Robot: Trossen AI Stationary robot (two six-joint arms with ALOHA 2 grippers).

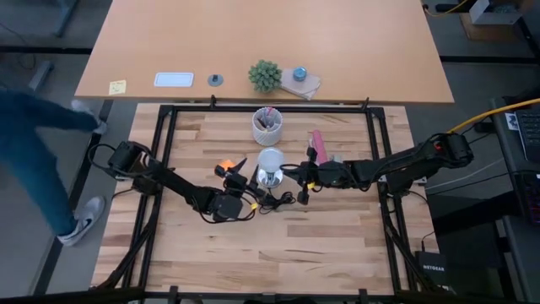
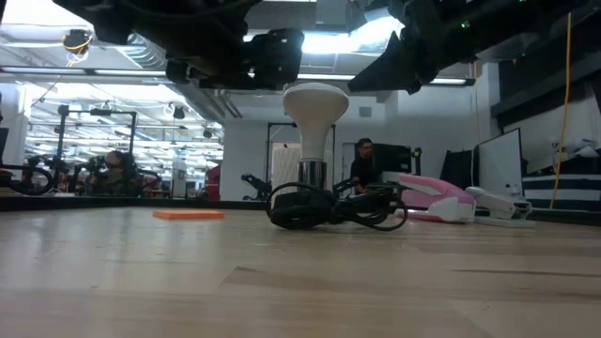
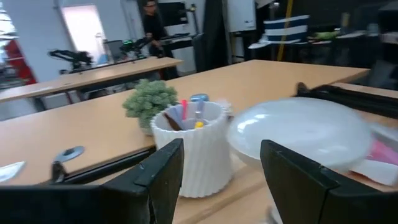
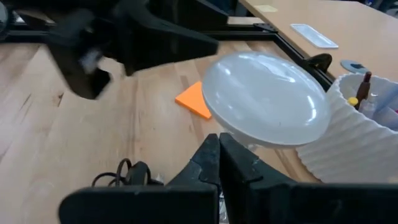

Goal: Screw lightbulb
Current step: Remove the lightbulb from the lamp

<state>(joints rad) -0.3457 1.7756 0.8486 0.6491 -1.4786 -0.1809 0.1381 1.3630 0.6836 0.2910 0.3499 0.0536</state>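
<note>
The white lightbulb (image 2: 316, 101) stands upright, its narrow base in a round silvery fitting (image 2: 313, 175) with a black cord (image 2: 349, 208) coiled on the table. From above, the bulb (image 1: 270, 159) is at the table's middle. My left gripper (image 3: 221, 155) is open just left of it, level, the bulb's dome (image 3: 301, 132) beyond its fingers. My right gripper (image 4: 217, 149) is shut, close to the bulb's right side, level with the dome (image 4: 267, 93). My right gripper comes at the bulb level from the table's right, slanting a little down. Its shut fingertips (image 4: 216, 142) stand just right of the dome. Whether they touch the bulb, I cannot tell.
A white ribbed cup of pens (image 1: 267, 125) stands just beyond the bulb. A pink stapler (image 1: 319, 145) lies to the right, an orange note (image 1: 225, 166) to the left. Black frame rails (image 1: 160, 143) edge the table. A person's leg (image 1: 42, 169) shows at the far left.
</note>
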